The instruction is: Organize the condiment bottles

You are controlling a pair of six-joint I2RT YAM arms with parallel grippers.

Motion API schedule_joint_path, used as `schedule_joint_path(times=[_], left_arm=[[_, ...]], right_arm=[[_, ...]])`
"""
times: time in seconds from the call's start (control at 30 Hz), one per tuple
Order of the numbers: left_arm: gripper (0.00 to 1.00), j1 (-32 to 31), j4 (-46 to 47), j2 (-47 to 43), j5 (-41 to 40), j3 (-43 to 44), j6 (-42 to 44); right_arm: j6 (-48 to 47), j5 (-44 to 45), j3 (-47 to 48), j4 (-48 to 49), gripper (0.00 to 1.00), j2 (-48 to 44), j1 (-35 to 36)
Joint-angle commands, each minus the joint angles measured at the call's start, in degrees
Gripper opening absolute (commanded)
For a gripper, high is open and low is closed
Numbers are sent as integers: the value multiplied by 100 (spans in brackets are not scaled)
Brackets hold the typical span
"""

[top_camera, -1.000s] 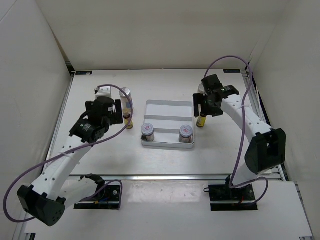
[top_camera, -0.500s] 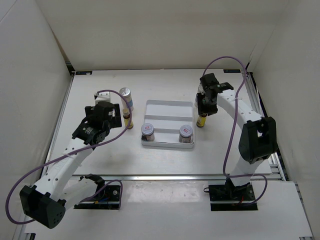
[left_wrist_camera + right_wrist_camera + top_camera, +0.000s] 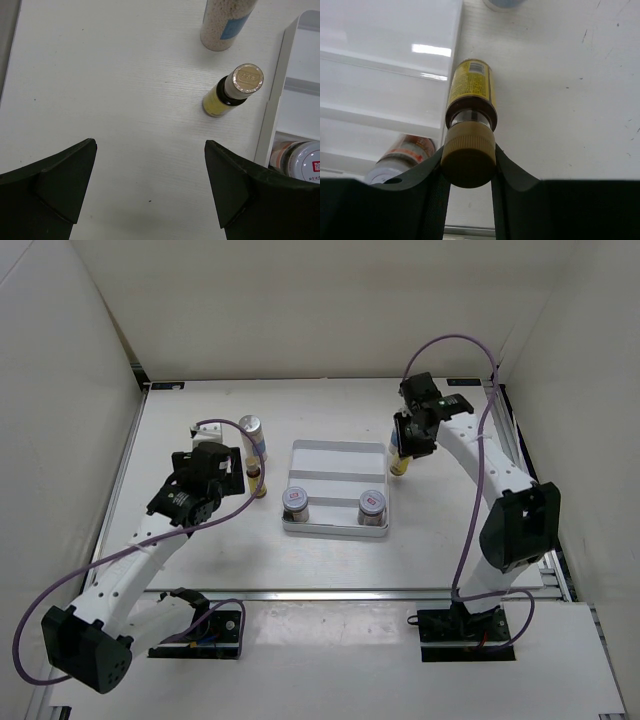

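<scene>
Right wrist view carries the clearest look: a slim yellow bottle (image 3: 469, 92) hangs upright, its brownish cap pinched between the fingers (image 3: 427, 185) of the right gripper (image 3: 468, 161), which are closed tight on it. The bottle's base is hidden behind its own body, but the bottle hangs clear of the table (image 3: 560, 100). It is just beside the edge of the white tray (image 3: 395, 60), outside it. At seven o'clock from the bottle a silver-lidded jar (image 3: 405, 150) sits inside the tray, half covered by a finger. At twelve o'clock a rounded grey edge (image 3: 502, 2) is cut off by the frame; what it is cannot be told.

From the top external camera the held bottle is mostly hidden under the gripper, at about two o'clock of the tray; only its lower yellow part shows. That jar fills the tray's five o'clock corner, the other jar (image 3: 296, 501) the seven o'clock corner.

Well apart, at nine o'clock of the tray, a second yellow bottle (image 3: 231, 90) stands on the table, with a tall white bottle (image 3: 225, 25) near it at ten o'clock, its top cropped in the left wrist view. The left gripper (image 3: 150, 150) hovers near these, fingers spread wide with nothing between them.
</scene>
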Motion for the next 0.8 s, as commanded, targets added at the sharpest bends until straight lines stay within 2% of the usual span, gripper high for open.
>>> schedule_joint_path(times=[0.0,0.4,0.6,0.77], left_arm=[[100,25,71,47,2,53,-42],[100,25,71,100,2,53,-42],[100,25,71,100,2,53,-42],[100,25,71,100,2,53,-42]], right_arm=[[-164,29,672,-214,6,-530,175],[-51,-402,655,-452,2,-284,1018],[2,-464,514,-452,1,6,1089],[2,-341,566,-513,4,393,1089]])
